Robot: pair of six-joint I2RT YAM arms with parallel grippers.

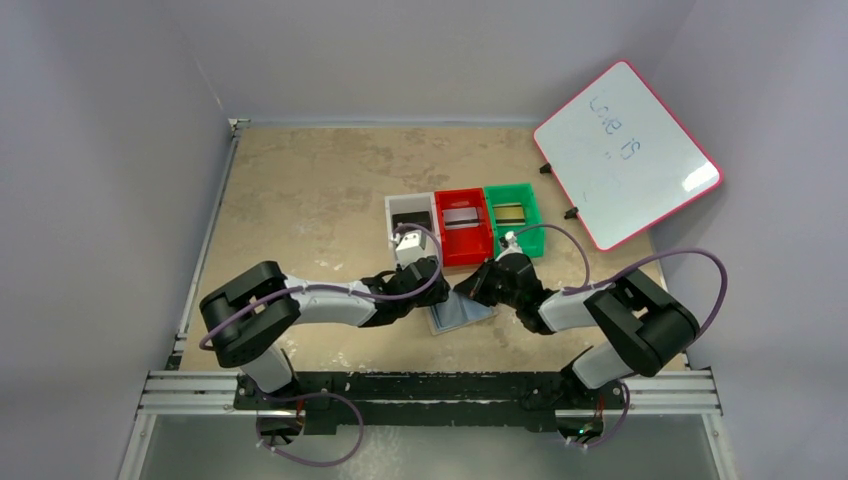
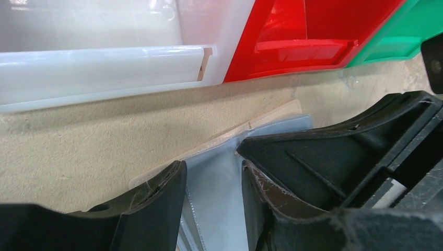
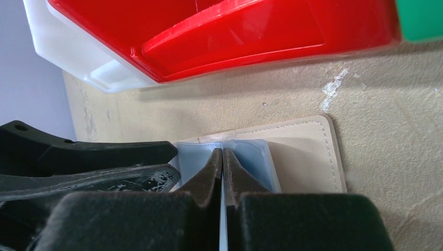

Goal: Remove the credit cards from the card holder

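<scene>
Your right hand [image 3: 222, 159] sits closest to the lens, its pads pressed together on a thin pale layer at the fold of the card holder [image 3: 308, 151]. You cannot tell whether that layer is a card edge or only pocket film. The holder lies opened flat on the table [image 3: 397, 136] at lower centre of that frame, with tan outside to the right and grey-blue pockets under the pads. Your left hand [image 2: 211, 170] has its fingers apart, straddling the same lining at lower centre of its own view, apparently to pin the holder down. Above the holder in the overhead frame stand three bins side by side: one white bin [image 1: 390, 222], one red bin [image 1: 465, 254] and one green bin [image 1: 536, 226]. Each holds one card: a black card [image 1: 409, 214], a silvery-grey card [image 1: 460, 217] and a dull gold card [image 1: 509, 212]. That makes three cards out, one holder and two hands, plus one whiteboard [image 1: 628, 155] at upper right. You seem late in the task, working the pockets for anything left. The next move calls for a slow, straight pull out of the pocket mouth while the left hand keeps the holder flat. If only film lifts, let go and re-grip.
</scene>
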